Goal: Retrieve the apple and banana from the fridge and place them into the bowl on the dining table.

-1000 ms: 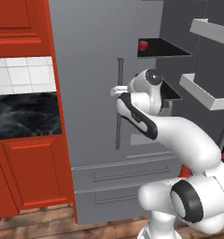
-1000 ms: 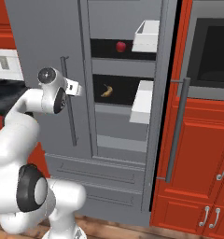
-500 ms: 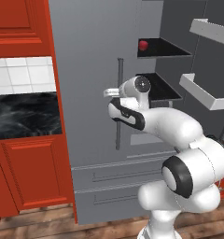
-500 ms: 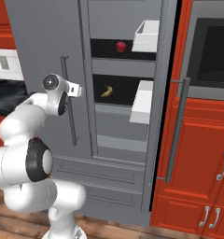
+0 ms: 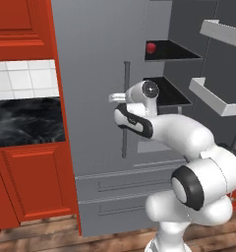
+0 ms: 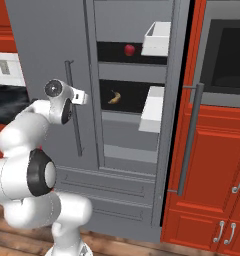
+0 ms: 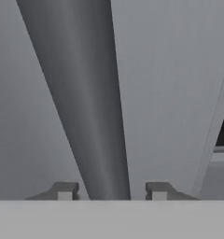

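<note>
The grey fridge has its right door swung open and its left door closed. On an upper black shelf sits the red apple. One shelf lower lies the yellow banana. My gripper is at the closed door's vertical bar handle. Its jaws are open, one fingertip on each side of the bar with narrow gaps. The bowl and the dining table are out of view.
White door bins jut from the open door beside the shelves. Red cabinets and a black counter stand to the left. A red oven cabinet stands to the right. Fridge drawers lie below.
The hand has slid a little to the left onto the door handle, and the arm's elbow has swung higher. The fruit has not moved.
</note>
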